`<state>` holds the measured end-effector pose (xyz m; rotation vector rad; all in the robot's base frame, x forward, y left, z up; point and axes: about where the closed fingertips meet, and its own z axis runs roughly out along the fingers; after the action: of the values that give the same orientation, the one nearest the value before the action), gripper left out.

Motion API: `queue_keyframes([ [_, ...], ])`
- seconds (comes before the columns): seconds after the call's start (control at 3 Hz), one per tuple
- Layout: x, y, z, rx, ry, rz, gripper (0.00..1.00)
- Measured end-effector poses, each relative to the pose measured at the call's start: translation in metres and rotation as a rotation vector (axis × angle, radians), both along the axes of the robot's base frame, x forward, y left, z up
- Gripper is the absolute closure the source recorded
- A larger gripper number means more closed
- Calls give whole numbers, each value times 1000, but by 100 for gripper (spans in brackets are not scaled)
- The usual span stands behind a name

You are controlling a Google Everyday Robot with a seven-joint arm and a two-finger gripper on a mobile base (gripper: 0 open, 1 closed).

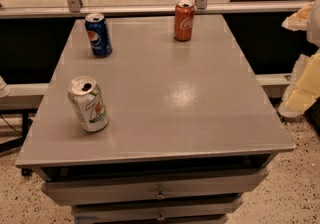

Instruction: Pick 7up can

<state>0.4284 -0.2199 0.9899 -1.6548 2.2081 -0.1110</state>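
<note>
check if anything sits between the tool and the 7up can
Nothing visible does. The tool is at the view's right edge, off the right side of the table. The 7up can stands near its front left corner. The Pepsi can and Coca-Cola can stand at the far edge, aside.

tool blurred and cut off at right edge, lower drawers cropped at bottom

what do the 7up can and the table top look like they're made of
The 7up can looks like thin aluminium: bare silver top, glossy printed wall. The table top seems painted wood or laminate, grey, semi-gloss, with a glare patch. The gripper sits at the right edge, off the table.
</note>
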Motion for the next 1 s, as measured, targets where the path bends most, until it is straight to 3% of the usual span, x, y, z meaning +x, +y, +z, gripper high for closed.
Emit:
queue_keyframes([
  [0.33, 0, 0, 0, 0, 0, 0, 0],
  [0.67, 1, 11, -7, 63, 8, 2, 0],
  [1.0, 3, 44, -21, 245, 27, 15, 0],
])
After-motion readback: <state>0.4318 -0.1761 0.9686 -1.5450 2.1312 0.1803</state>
